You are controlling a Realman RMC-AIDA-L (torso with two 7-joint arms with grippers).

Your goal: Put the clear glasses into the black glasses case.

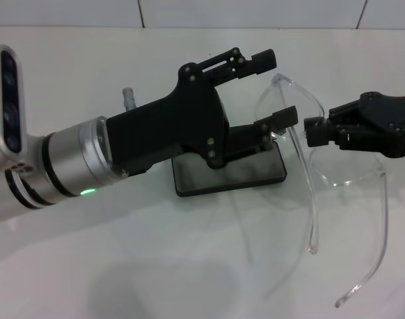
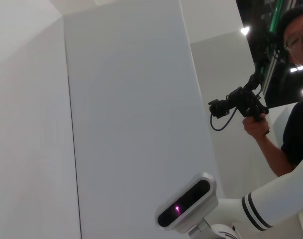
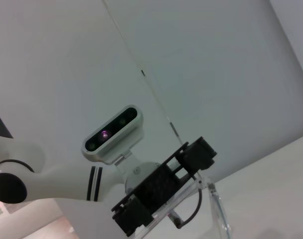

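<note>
The clear glasses [image 1: 292, 100] hang above the white table at centre right, their two long arms pointing toward the near edge. My right gripper [image 1: 315, 131] comes in from the right and is shut on the lens near its middle. Reaching in from the left, my left gripper [image 1: 274, 90] is open, with one end of the lens below its fingers. The black glasses case [image 1: 242, 176] lies flat on the table under the left gripper, partly hidden by it. In the right wrist view the left gripper [image 3: 166, 191] shows beside a clear edge of the glasses [image 3: 218, 209].
The white table [image 1: 155, 266] reaches back to a tiled wall [image 1: 255, 12]. A small grey cable plug sticks out of the left arm. The left wrist view shows a person [image 2: 290, 99] holding a camera, and the right arm's wrist camera [image 2: 186, 204].
</note>
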